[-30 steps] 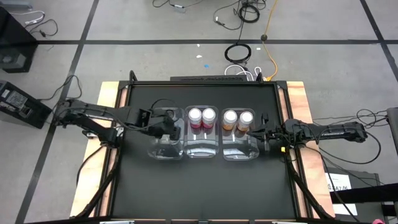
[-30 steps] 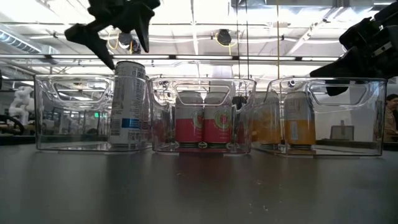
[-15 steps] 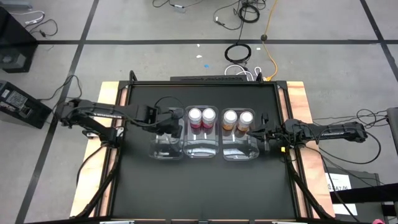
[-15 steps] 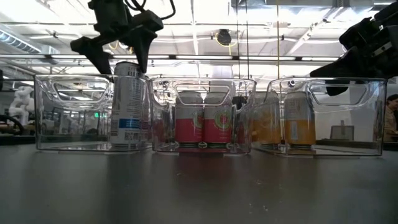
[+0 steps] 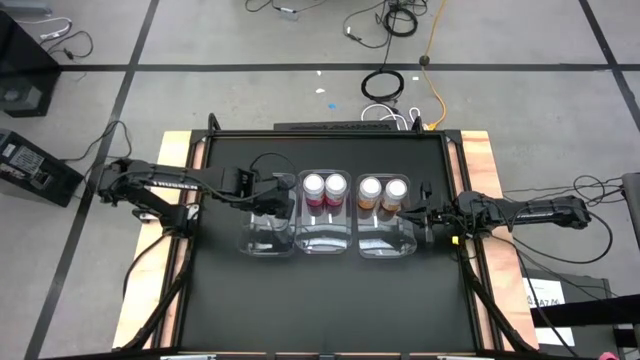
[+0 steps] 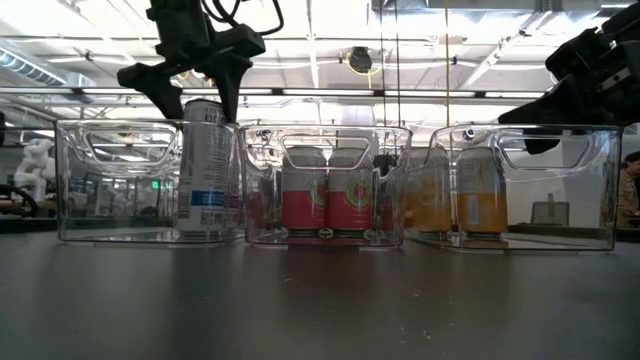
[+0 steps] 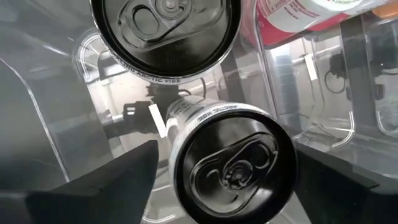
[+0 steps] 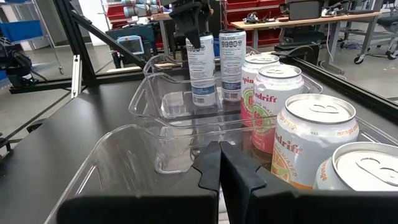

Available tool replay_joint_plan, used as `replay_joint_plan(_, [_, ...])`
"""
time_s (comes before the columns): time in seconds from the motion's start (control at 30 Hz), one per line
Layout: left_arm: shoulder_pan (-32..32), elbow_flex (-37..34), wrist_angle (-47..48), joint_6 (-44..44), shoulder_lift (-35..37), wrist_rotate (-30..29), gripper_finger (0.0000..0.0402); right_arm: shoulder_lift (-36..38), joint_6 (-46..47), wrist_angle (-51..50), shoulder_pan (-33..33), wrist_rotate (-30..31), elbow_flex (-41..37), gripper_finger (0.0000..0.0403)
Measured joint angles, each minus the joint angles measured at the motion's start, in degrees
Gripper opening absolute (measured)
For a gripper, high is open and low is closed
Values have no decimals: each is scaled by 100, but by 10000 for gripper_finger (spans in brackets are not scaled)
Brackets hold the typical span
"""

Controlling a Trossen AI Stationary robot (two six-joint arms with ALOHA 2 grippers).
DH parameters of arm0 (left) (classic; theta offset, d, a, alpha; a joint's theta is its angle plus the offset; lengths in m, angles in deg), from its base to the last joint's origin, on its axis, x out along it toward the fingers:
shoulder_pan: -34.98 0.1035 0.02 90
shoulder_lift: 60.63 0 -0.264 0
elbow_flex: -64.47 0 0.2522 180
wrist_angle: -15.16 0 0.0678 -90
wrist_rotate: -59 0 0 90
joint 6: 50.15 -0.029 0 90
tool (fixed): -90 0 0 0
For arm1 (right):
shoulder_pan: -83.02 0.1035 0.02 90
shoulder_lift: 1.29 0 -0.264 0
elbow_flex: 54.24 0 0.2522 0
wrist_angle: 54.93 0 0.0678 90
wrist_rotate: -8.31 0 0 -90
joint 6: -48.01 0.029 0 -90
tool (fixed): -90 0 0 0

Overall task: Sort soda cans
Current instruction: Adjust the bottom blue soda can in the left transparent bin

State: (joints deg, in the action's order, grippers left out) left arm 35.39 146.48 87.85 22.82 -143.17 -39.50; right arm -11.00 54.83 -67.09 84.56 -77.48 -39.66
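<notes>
At the left of the low view my left claw (image 6: 196, 98) has come down from up and to the left. It now straddles the top of a white soda can (image 6: 205, 170), fingers open on either side and just starting to narrow, with no grip yet. That can stands in the left clear bin (image 6: 100, 125), and my left wrist view shows a second white can (image 7: 165, 31) just beside it. In the middle bin (image 6: 325, 130) stand the two pink-red cans (image 5: 324, 186), and in the right bin (image 6: 520, 130) the two orange cans (image 5: 383, 188). I judge the colours already sorted, so this looks like a re-seat. My right claw (image 5: 408, 211) waits closed and empty at the right bin's edge.
</notes>
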Motion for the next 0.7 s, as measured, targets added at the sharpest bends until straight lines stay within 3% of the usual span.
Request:
replay_joint_plan(0.27, [0,0,9,-4,2,-15,299,0,1,0,0,0,0,0])
replay_joint_plan(0.7, [0,-2,433,-286,219,230,291,0,1,0,0,0,1,0])
